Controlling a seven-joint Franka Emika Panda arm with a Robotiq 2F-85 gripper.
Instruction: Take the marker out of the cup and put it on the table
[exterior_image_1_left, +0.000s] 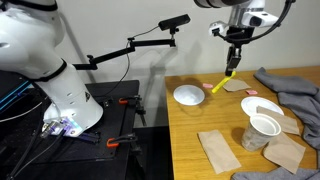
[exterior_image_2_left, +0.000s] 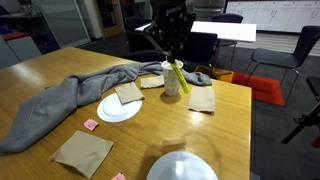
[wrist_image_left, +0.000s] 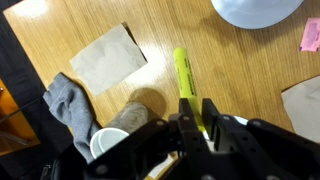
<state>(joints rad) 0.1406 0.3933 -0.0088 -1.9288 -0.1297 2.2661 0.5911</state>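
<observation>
A robot arm is holding its end effector (exterior_image_1_left: 234, 50) in the air above a light wooden worktop (exterior_image_1_left: 190, 135), its two fingers closing on the upper end of a bright yellow marker (exterior_image_1_left: 229, 68), which is hanging down at a slight tilt. The marker is sitting clear of the cup (exterior_image_1_left: 260, 128); in the wrist view its free end (wrist_image_left: 183, 78) is pointing over bare wood, with the cup's white rim (wrist_image_left: 108, 143) off to one side beside a crumpled grey cloth (wrist_image_left: 70, 105). A shallow white dish (exterior_image_1_left: 188, 95) and a small pink note (exterior_image_1_left: 209, 88) are lying near the spot beneath the marker. The removal looks done; only the setting down appears to remain. Releasing from this height is risking a bounce, and the round barrel could be rolling toward the worktop edge or coming to rest on the dish. Lowering while drifting sideways could be tipping the light cup.
</observation>
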